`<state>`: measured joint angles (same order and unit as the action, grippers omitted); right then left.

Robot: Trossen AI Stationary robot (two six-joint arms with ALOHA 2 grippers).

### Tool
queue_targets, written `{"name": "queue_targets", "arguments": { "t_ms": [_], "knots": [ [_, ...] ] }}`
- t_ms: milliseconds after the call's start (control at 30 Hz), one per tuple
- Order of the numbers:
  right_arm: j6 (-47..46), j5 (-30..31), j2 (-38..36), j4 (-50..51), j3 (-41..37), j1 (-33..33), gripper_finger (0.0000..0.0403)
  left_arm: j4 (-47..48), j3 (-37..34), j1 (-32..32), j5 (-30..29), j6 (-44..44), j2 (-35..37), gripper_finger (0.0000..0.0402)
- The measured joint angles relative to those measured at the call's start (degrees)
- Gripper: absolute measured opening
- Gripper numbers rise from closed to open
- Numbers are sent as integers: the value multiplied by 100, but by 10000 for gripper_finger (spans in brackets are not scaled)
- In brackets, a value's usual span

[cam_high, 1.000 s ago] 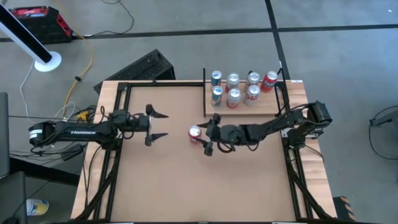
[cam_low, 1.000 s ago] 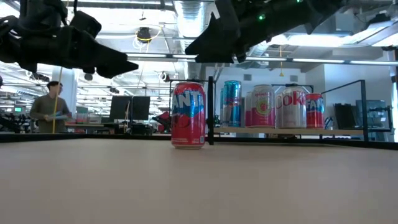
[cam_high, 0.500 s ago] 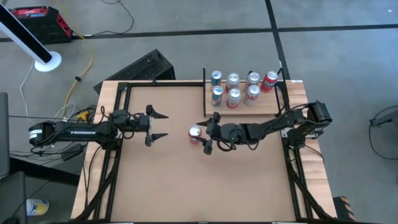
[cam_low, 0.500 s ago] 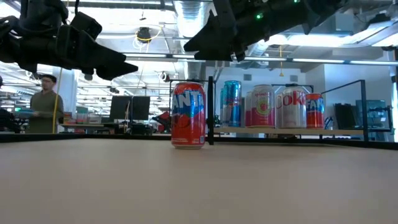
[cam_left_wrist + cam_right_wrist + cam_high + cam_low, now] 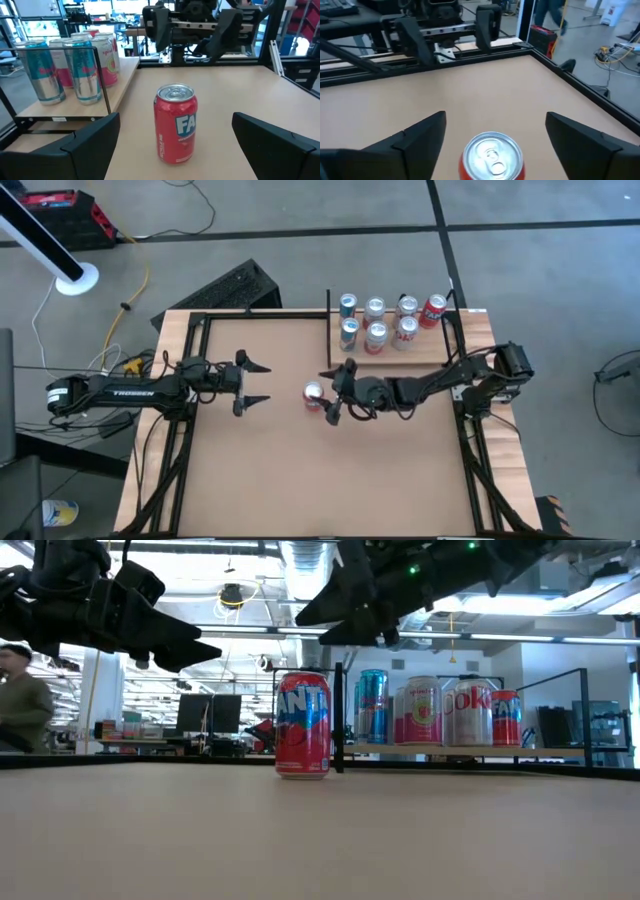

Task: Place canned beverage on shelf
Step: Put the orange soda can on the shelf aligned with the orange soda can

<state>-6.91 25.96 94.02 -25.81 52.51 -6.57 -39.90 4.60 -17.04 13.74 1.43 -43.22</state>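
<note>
- The tabletop was bordered by a black frame rail, and most of its brown surface lay bare from the centre toward 6 o'clock in the high view.
- The shelf sat at the table's 1 o'clock corner, edged by thin black posts, with seven cans standing upright on it in two rows.
- The red can stood upright on the tabletop near the centre, off the shelf, toward 7 o'clock from the shelf's near corner.
- A stretch of bare table separated the red can from the left gripper, which hovered toward 9 o'clock of the can with its fingers spread wide and nothing between them.
- In the left wrist view the red can stood ahead of the open left jaws, well clear of both fingers.
- The right gripper hovered just at the can's 3 o'clock side, its jaws spread and empty.
- In the right wrist view the can's silver top sat centred between the two dark fingers, with a gap on each side and no contact.
- The low view showed the red can resting on the table with both arms above it, the right gripper higher than the can's rim.
- A person stood in the room far behind the table.
</note>
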Motion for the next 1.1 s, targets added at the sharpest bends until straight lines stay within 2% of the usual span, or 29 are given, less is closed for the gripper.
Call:
{"name": "queue_targets", "arguments": {
  "t_ms": [300,400,633,867,1100],
  "knots": [
    [-189,11,14,-11,-2,73,398,24,0,0,4,58,0,370],
    [-217,31,213,-116,1,54,398,22,0,0,4,66,0,370],
    [-83,578,775,-488,161,-56,396,56,0,0,54,57,-2,370],
    [-105,1211,868,-426,267,-192,396,119,0,0,61,66,0,370],
    [-382,1300,938,-449,269,-207,396,98,0,0,63,65,0,370]
  ]
}}
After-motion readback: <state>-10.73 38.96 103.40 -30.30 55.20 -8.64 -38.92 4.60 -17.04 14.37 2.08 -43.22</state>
